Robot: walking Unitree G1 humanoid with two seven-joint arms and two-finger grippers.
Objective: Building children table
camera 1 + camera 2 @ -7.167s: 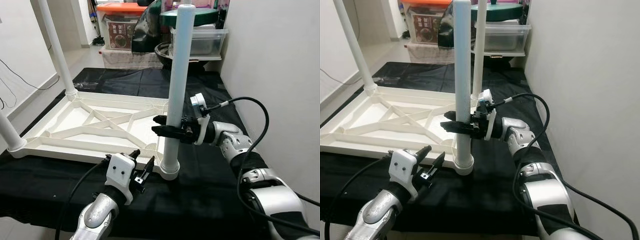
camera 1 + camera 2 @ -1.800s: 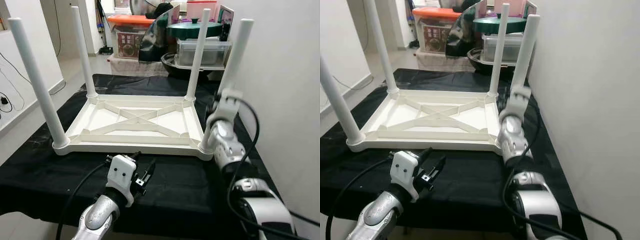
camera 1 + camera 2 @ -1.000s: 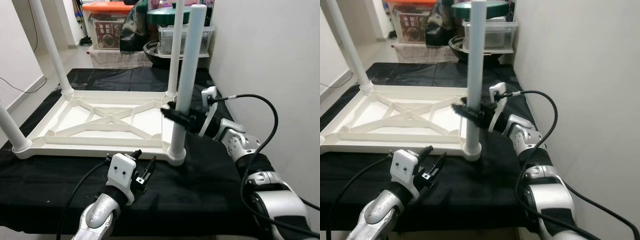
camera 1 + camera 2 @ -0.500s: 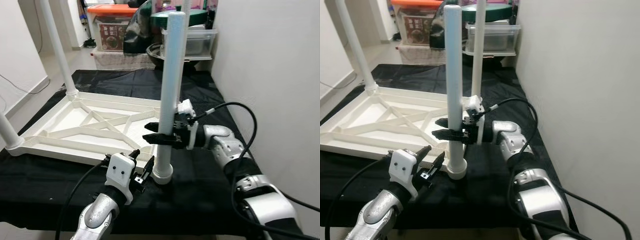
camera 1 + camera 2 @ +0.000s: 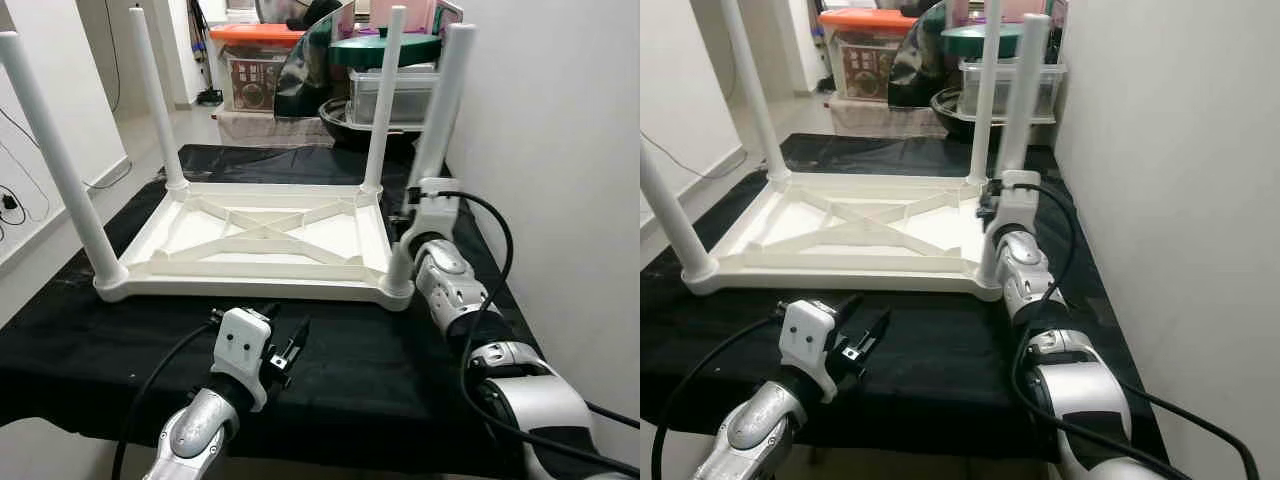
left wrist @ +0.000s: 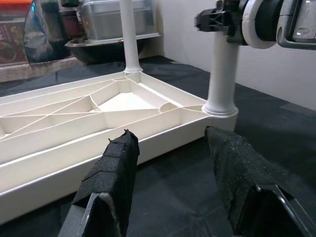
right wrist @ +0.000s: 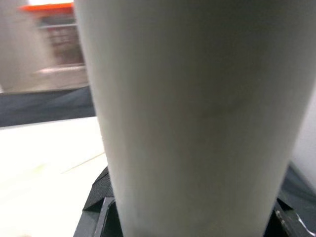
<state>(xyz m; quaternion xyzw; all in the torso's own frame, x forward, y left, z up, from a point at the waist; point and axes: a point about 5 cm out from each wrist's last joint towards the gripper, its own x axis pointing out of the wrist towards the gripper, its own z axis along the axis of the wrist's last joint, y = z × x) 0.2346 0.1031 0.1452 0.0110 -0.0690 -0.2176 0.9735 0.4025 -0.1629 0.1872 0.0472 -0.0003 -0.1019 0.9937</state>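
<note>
A white children's table (image 5: 262, 290) lies upside down on a black cloth, with its legs standing upright at the corners. My right gripper (image 5: 990, 206) is at the near-right leg (image 5: 438, 130), low on it near the socket. In the right wrist view that leg (image 7: 187, 98) sits close between the black fingers (image 7: 96, 200), which hold it on both sides. My left gripper (image 5: 288, 320) hovers open over the cloth in front of the table's near rail (image 6: 74, 158), with nothing between its fingers (image 6: 121, 158).
A white wall (image 5: 560, 150) runs close along the right. Behind the table stand a clear storage box (image 5: 395, 95), a green lid (image 5: 385, 42) and an orange-lidded box (image 5: 250, 60). The cloth's near edge (image 5: 60, 420) drops to the floor on the left.
The head view has pulled back and swung, so all the legs show now. My right gripper stays on the near-right leg. My left gripper holds the same open pose.
</note>
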